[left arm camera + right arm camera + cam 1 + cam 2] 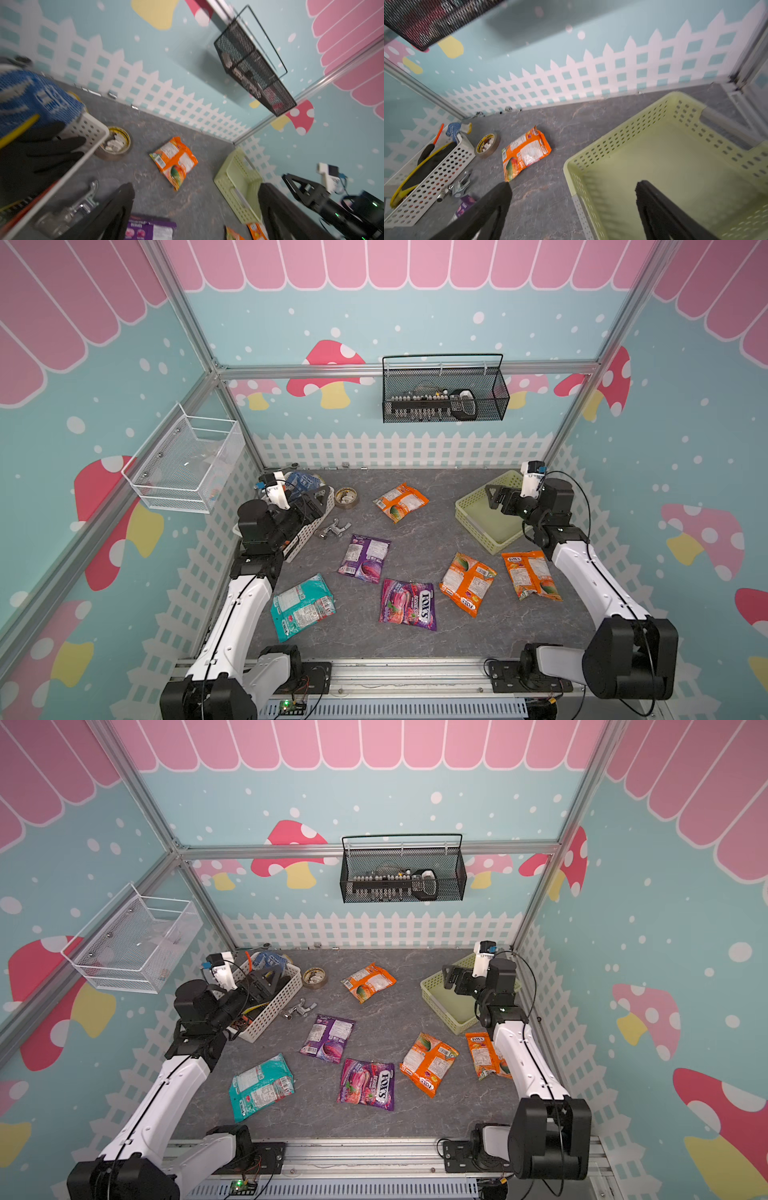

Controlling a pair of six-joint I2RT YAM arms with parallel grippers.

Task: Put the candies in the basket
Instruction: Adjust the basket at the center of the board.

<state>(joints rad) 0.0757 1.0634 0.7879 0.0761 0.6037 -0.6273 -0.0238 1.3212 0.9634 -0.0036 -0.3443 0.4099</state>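
Observation:
Several flat candy bags lie on the grey table: an orange one (401, 502) at the back middle, two more orange ones (467, 584) (532, 574) at the right, a purple one (365, 558) in the centre, a purple FOX'S bag (409, 604) in front of it, and a teal one (301, 605) at the front left. The pale yellow-green basket (473, 506) stands at the back right with nothing in it. My right gripper (492, 497) hangs open over its near-left rim (572, 185). My left gripper (315, 498) is open above the white tool basket, holding nothing (196, 187).
The white tool basket (318, 526) with gloves and tools stands at the back left. A tape roll (345, 496) and a metal fitting (332, 529) lie beside it. A black wire basket (444, 389) hangs on the back wall and a white one (187, 464) on the left wall.

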